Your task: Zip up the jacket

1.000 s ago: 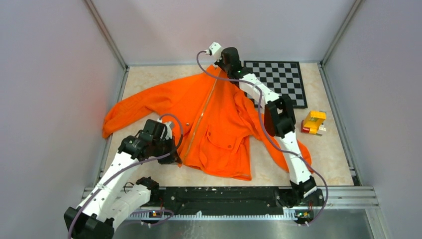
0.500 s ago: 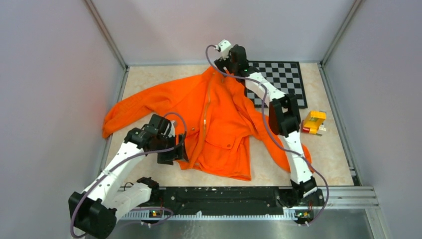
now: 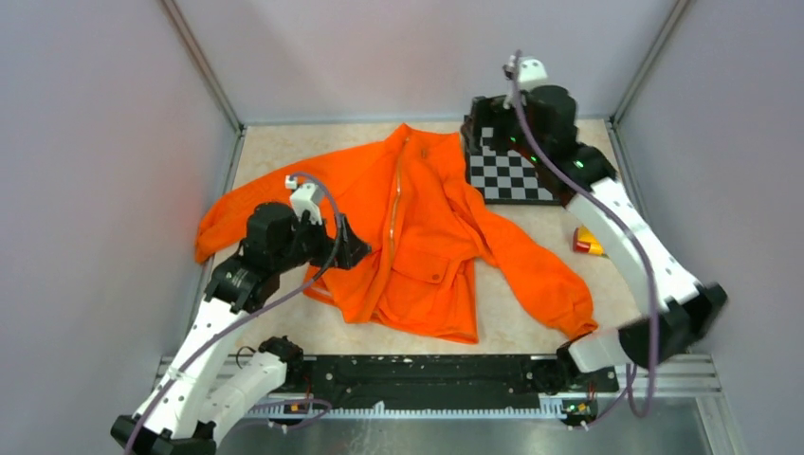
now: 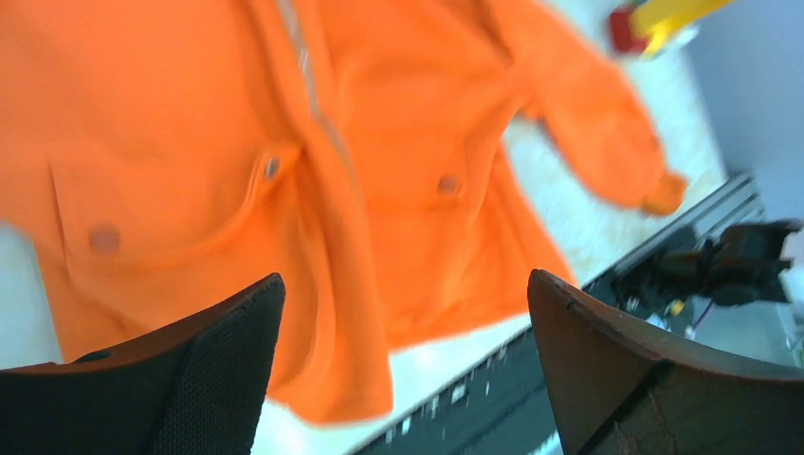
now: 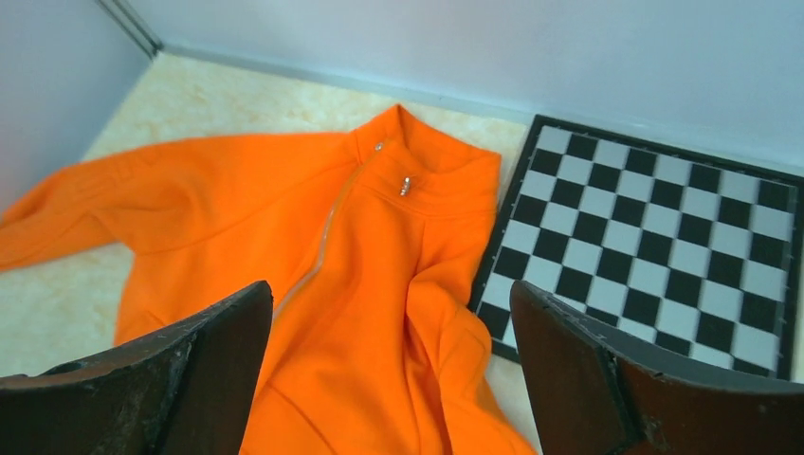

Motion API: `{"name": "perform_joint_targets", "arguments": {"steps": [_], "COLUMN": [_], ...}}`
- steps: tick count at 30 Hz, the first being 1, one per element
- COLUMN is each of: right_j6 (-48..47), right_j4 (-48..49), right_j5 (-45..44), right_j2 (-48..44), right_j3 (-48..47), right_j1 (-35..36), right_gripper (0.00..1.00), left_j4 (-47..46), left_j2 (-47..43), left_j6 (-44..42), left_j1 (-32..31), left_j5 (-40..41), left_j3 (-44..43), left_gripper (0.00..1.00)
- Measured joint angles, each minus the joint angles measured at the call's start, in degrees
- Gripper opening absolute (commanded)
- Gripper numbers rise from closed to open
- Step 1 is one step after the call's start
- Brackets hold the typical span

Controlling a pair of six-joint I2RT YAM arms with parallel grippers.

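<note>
While jacket (image 3: 417,227) lies flat | left gripper (image 4: 403,277) above lower front (jaws apart)

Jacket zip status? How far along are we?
Done: the jacket lies flat with its zipper closed, the pull up at the collar. In hand: nothing; the left gripper and right gripper are open, above the fabric and the chessboard respectively. Left: apparently only parking the arms; the hem end is blurred in the left wrist view.

No legible text, label or number on the jacket (image 3: 417,237) or chessboard (image 3: 504,176)
</note>
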State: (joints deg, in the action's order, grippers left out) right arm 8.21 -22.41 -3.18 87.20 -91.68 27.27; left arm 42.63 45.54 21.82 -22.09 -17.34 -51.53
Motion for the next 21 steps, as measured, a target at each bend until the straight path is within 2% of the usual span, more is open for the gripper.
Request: {"name": "perform_joint_targets", "arguments": {"steps": [4, 7, 10, 15, 21], "right_j6": [1.1, 0.9, 0.3, -1.3, -2.7], "right_j4": [-5.7, -10.1, -13.9, -18.2, -20.8], "right_j5": [-2.3, -3.8, -5.3, -9.4, -12.9], "right_j2": [-16.5, -28.2, -35.9, -42.2, -45.8], "right_j3": [4.3, 4.8, 1.6, -9.2, -14.5], "right_j1": [0.0, 0.0, 0.0, 0.0, 0.0], "right_gripper": [0.93, 0.94, 0.94, 0.94, 0.94], "left_j4": [-14.4, -21.8, -28.8, -38.4, -45.1], "left_j2": [-0.1, 3.5, 7.2, 8.1, 3.9], "left_j6": [0.4, 0.7, 0.7, -0.3, -2.6], "left_j1": [0.0, 0.0, 0.0, 0.0, 0.0], "left_j5": [-1.4, -2.3, -2.5, -1.8, 2.1], "left_j3": [-1.7, -7.0, -13.8, -24.0, -27.0], "left_gripper": [0.99, 0.99, 0.99, 0.99, 0.99]}}
